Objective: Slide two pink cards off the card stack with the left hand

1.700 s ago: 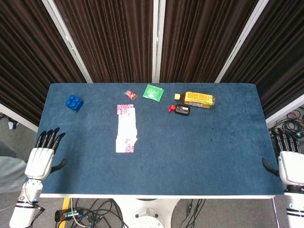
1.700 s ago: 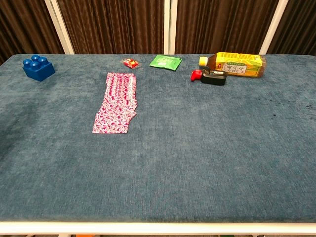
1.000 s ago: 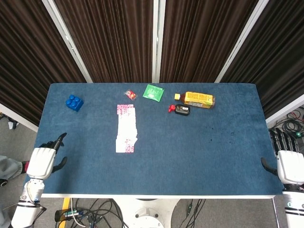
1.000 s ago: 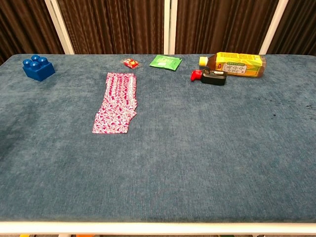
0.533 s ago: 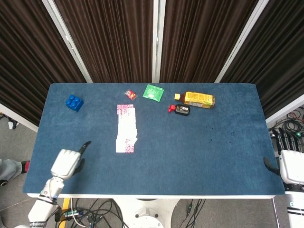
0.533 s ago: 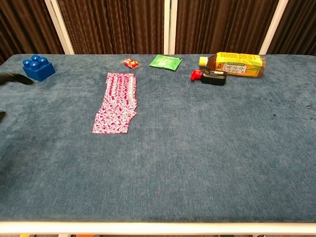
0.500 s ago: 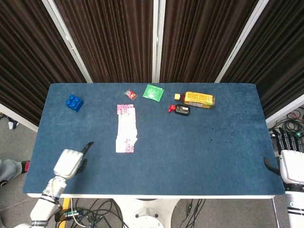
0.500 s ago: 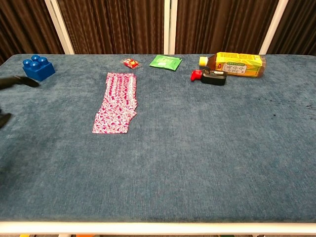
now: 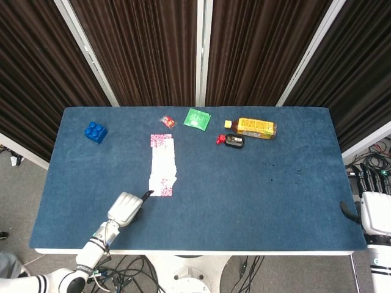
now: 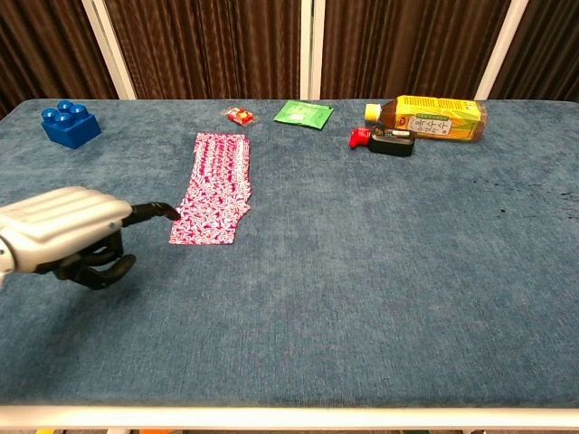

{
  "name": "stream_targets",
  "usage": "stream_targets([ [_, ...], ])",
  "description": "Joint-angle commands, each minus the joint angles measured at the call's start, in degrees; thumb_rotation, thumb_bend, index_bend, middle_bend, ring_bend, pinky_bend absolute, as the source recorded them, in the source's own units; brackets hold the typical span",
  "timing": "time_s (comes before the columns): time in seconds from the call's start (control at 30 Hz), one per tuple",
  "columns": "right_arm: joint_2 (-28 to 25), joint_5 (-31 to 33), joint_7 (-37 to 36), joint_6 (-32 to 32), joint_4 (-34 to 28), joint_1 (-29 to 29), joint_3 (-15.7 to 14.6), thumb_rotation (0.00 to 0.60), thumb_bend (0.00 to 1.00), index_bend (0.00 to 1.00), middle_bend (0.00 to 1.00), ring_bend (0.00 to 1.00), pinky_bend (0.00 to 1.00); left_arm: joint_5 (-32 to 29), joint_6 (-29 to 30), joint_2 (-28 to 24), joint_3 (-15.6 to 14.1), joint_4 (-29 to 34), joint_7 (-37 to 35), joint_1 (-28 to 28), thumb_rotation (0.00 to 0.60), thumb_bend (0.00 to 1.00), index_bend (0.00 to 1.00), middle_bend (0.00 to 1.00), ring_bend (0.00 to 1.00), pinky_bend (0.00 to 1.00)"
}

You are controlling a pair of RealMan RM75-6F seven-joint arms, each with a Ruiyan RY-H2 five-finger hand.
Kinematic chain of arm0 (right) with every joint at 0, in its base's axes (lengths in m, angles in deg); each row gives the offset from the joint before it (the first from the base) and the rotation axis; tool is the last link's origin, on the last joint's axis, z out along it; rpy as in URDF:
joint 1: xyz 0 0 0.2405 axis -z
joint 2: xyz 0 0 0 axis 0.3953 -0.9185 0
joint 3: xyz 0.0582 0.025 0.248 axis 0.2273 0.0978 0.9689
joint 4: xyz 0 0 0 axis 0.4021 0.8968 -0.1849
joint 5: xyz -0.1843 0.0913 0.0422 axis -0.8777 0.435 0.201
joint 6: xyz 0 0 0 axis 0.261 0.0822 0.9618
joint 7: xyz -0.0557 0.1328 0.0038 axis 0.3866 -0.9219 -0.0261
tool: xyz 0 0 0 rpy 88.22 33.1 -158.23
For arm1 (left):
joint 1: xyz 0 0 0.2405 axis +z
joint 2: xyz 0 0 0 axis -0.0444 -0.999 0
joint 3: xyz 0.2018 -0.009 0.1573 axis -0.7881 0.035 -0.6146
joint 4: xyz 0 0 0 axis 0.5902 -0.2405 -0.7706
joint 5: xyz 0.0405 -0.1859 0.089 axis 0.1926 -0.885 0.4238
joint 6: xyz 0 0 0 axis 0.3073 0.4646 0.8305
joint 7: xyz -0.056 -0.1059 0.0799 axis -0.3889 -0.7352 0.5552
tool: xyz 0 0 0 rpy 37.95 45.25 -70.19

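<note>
Left hand (image 10: 68, 233) now beside card stack (image 10: 214, 187), curled, one finger out, blue block (image 10: 70, 124) behind.

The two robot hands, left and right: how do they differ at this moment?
The left hand is out over the table with one finger stretched toward the near end of the pink cards and the others curled under; the right hand sits off the table's right edge, fingers extended. The left hand shows in both views, the right only in the head view. Both have white shells and dark fingers, and hold nothing.
</note>
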Motion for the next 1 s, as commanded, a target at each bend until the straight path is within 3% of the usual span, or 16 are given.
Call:
stream_targets([
  [0.03,-0.05,0.08,-0.03,-0.03,0.07,0.01,0.00,0.600,0.20,0.00,0.00,0.00,0.00,-1.16,-0.88,1.20,0.41,-1.35,1.00,-1.17,0.600,0.57,0.13,0.95,0.91,0.88],
  [0.5,0.07,1.07,-1.16,-0.90,1.25,-0.12,0.18,0.600,0.20,0.00,0.00,0.00,0.00,-6.44,-3.31,5.43,1.61,-6.63,3.59,-5.35,0.600,0.57,0.13,0.95,0.91,0.87],
  [1.0,0.19,1.05,-1.99,-1.04,2.00,-0.03,0.04,0.600,0.21,0.00,0.00,0.00,0.00,-9.99,-2.44,5.28,-0.53,-7.70,5.22,-5.62,0.600,0.58,0.13,0.95,0.91,0.87],
])
